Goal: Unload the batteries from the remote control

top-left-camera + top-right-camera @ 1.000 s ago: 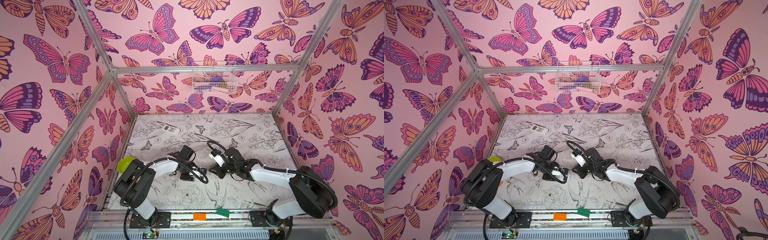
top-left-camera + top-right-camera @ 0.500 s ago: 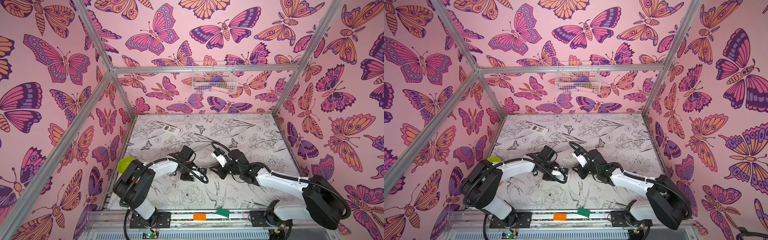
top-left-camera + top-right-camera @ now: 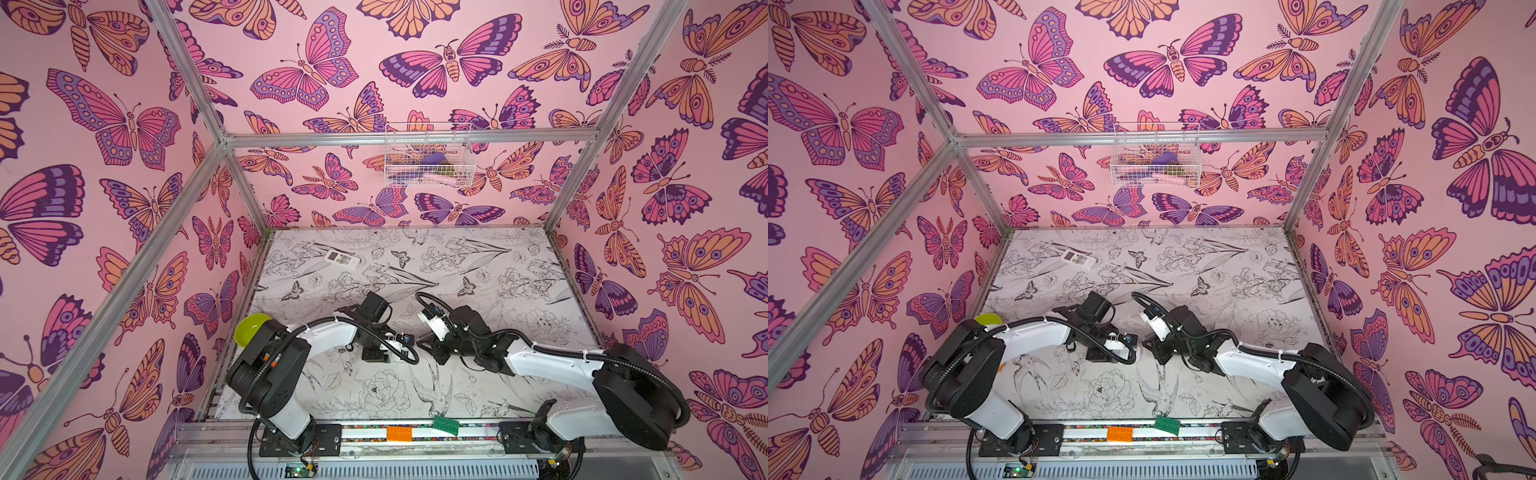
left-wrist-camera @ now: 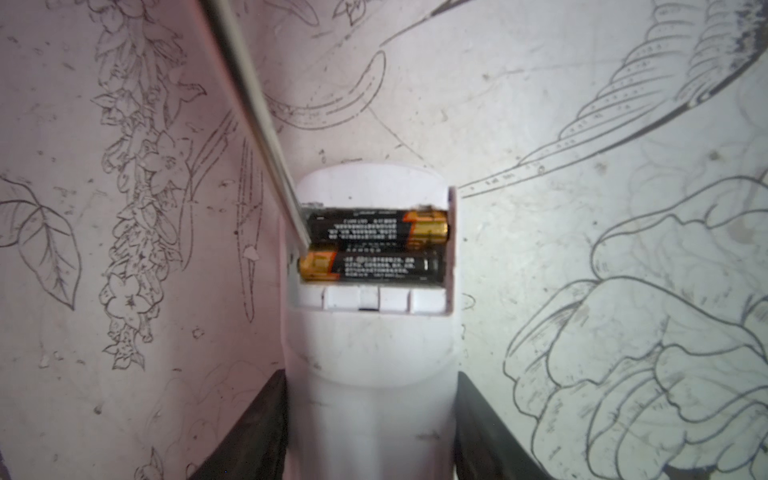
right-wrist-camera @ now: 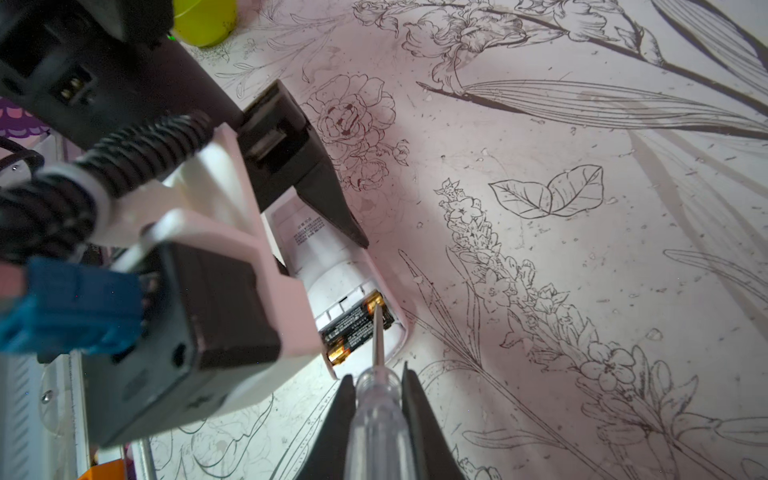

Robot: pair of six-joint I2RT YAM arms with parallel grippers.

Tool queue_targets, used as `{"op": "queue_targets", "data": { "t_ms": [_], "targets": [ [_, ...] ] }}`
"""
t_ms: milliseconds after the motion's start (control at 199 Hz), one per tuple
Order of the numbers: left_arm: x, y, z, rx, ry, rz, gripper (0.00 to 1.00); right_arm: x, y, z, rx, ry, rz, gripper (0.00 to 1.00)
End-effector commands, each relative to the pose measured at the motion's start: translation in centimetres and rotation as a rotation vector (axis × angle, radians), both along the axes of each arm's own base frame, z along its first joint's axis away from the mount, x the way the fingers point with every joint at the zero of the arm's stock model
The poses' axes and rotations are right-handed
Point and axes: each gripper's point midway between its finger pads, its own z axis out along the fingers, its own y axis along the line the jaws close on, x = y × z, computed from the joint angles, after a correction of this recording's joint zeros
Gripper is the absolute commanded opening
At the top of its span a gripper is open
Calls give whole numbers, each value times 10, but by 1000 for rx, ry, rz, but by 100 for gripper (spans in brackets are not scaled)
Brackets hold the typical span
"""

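Touching screwdriver (image 5: 377, 419) tip to batteries (image 4: 376, 249) in remote (image 4: 370, 395).
Clamping the remote on the tabletop (image 4: 582, 249) with the left jaws; pinching the screwdriver in the right jaws, setting its tip at one end of two batteries side by side in the open compartment.

Right arm (image 3: 552, 365) elbow swung outward, forearm flatter, right pincer (image 5: 377, 374) eased slightly frontward

Small print on batteries (image 4: 374, 266), blurred, unreadable
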Motion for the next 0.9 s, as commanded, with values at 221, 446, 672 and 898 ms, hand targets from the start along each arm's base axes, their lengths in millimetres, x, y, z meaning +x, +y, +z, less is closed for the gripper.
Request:
{"op": "queue_targets", "data": {
  "t_ms": [221, 446, 672, 898],
  "targets": [
    [-12, -2, -12, 23, 53, 1, 41, 2, -2, -1, -1, -52, -32, 0],
    [-13, -2, -12, 24, 52, -3, 41, 6, -3, -1, 3, -95, -67, 0],
    [-13, -1, -12, 28, 49, -6, 40, 6, 1, -7, 16, -109, -69, 0],
    [-15, -1, -14, 31, 48, -13, 37, 5, 0, -13, 17, -126, -81, 0]
  ]
}}
